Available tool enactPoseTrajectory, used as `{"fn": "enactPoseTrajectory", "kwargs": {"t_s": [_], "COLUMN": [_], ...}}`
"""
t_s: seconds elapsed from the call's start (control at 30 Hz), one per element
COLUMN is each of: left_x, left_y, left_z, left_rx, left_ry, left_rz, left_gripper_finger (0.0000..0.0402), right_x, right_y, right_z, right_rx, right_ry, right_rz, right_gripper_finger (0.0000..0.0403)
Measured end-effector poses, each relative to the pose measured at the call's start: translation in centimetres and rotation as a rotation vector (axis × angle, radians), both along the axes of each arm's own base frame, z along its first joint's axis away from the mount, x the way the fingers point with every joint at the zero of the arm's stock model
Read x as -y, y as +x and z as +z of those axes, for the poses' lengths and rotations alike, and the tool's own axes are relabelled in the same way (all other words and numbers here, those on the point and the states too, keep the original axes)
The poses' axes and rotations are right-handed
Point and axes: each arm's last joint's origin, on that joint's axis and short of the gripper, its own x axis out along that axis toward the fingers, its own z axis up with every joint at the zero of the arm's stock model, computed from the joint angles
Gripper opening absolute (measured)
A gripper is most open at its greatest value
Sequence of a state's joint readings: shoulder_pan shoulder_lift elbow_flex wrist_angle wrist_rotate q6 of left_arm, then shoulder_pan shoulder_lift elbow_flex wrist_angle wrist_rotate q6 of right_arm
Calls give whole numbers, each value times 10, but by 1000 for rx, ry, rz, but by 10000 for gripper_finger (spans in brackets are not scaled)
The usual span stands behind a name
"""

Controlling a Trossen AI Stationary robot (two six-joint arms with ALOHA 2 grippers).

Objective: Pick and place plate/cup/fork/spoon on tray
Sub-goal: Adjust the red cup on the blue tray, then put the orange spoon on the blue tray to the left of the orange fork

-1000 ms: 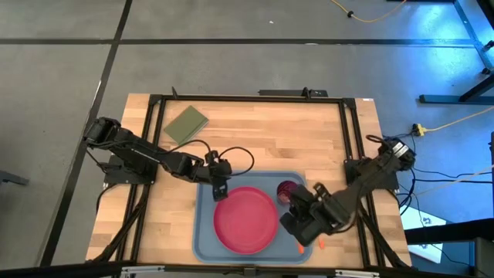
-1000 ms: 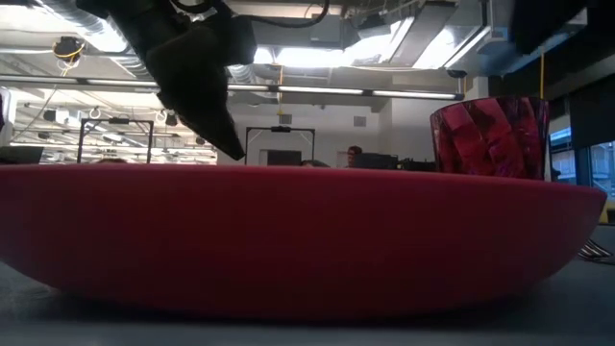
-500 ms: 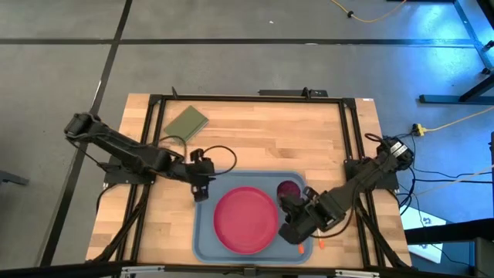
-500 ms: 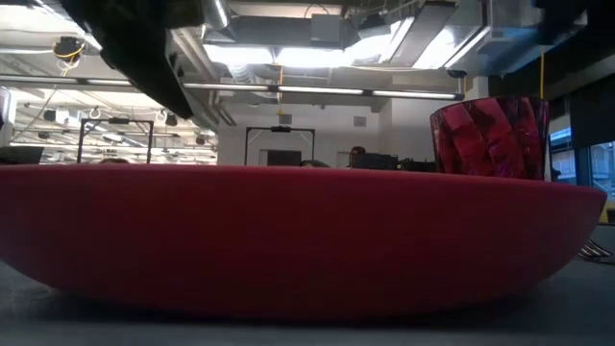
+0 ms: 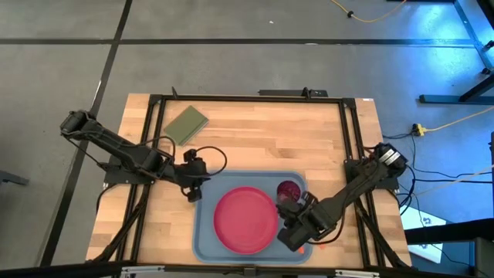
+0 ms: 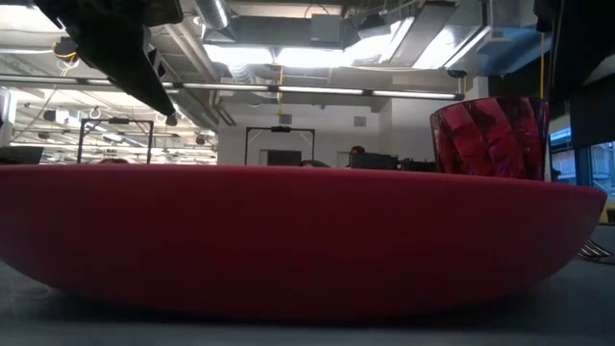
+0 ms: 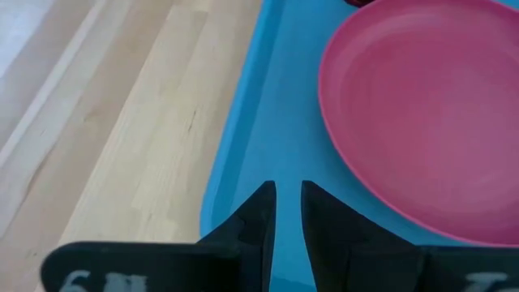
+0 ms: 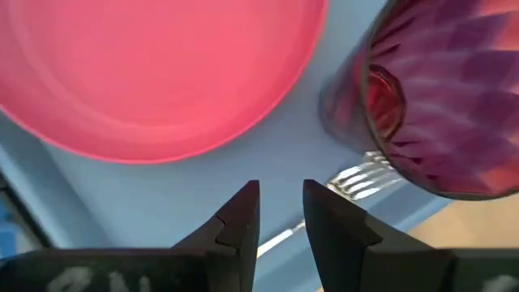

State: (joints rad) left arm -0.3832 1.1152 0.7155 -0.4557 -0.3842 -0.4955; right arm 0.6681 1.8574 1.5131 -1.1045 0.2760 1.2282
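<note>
The magenta-pink plate [image 5: 245, 219] lies flat in the light-blue tray [image 5: 207, 232]. The dark red cup [image 5: 289, 190] stands upright in the tray's far right corner. The fork lies on the tray floor, its tines [image 8: 361, 180] beside the cup [image 8: 438, 97]. My left gripper [image 5: 193, 193] is slightly open and empty over the tray's left rim [image 7: 235, 154], clear of the plate [image 7: 422, 113]. My right gripper [image 5: 292, 234] is part open, with a narrow gap, above the tray's right side. The fork's thin shaft [image 8: 277, 238] shows through that gap [image 8: 281, 203]. The spoon's head is not in view.
An olive-green pad [image 5: 186, 123] lies at the table's far left. An orange handle [image 5: 323, 242] shows on the wood beside the tray's right rim. In the low view the plate [image 6: 288, 240] fills the foreground, with the cup [image 6: 490, 135] behind it. Bare wood lies left of and beyond the tray.
My left gripper has drawn back from above the plate's far left edge toward the table's left edge, to the tray's left rim. My right gripper has shifted a little toward the near edge. Plate and cup have stayed put.
</note>
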Motion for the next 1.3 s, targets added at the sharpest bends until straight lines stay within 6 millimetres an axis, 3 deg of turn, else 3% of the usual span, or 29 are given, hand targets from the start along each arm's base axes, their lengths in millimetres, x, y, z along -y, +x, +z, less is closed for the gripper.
{"fn": "enactPoseTrajectory", "kwargs": {"t_s": [0.9, 1.1, 1.3], "left_x": [0, 0, 0], "left_y": [0, 0, 0], "left_z": [0, 0, 0], "left_rx": [1, 1, 1], "left_ry": [-1, -1, -2], "left_rz": [1, 1, 2], "left_gripper_finger": [54, 54, 54], "right_x": [42, 39, 16], "right_y": [15, 16, 10], "right_z": [0, 2, 23], "right_rx": [-62, -88, -50], "right_ry": [-134, -60, 61], "right_rz": [-65, -70, -155], "right_gripper_finger": [101, 101, 101]}}
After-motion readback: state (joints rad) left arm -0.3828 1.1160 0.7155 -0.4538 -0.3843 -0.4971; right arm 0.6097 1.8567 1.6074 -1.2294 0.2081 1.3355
